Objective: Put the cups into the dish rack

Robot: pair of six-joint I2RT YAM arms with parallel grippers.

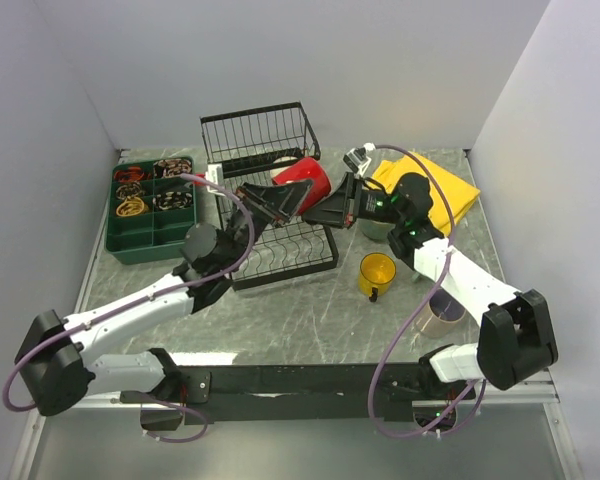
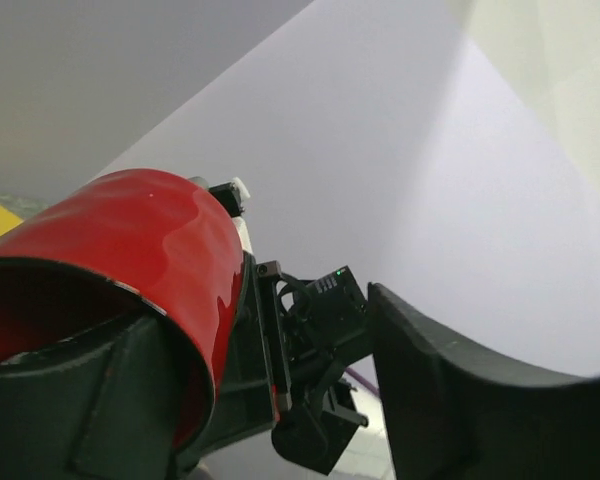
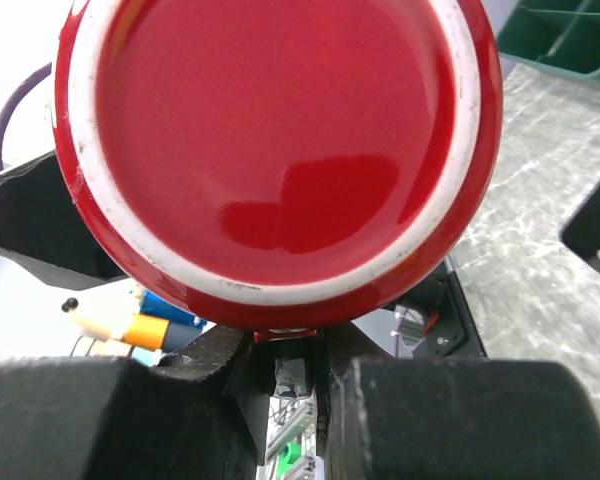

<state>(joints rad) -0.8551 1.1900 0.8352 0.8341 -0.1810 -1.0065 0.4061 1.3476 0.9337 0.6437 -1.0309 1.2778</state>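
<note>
Beige mug [image 1: 442, 314]: on the worktop by its right edge, nearest the bases, partly behind the right arm; not racked.
Yellow mug [image 1: 376, 272]: upright on the worktop, just right of the rack's near corner; not racked.
Rack [image 1: 280, 252]: mid-worktop, running toward the far edge. A white mug shows on its slotted part, partly behind the red mug, and its basket [image 1: 260, 130] is at the far end.
Left gripper [image 1: 283, 200]: over the rack with its fingers spread. The wrist view shows one finger [image 2: 90, 410] at the red mug's mouth and the other standing apart from its wall.
Red mug [image 1: 305, 182]: in the air above the rack, lying on its side between both grippers, base toward the right one.
Right gripper [image 1: 338, 210]: pressed almost together below the mug's base, pinching a small red part, probably the handle.
Tray [image 1: 150, 215]: far-left corner.
Cloth [image 1: 440, 190]: far-right corner.
Risk: the mug appears to hang from that one narrow pinch. Its weight sits off the grip, so it could swivel or slip onto the wires. The left finger at the mouth could also drag it loose while backing out.
</note>
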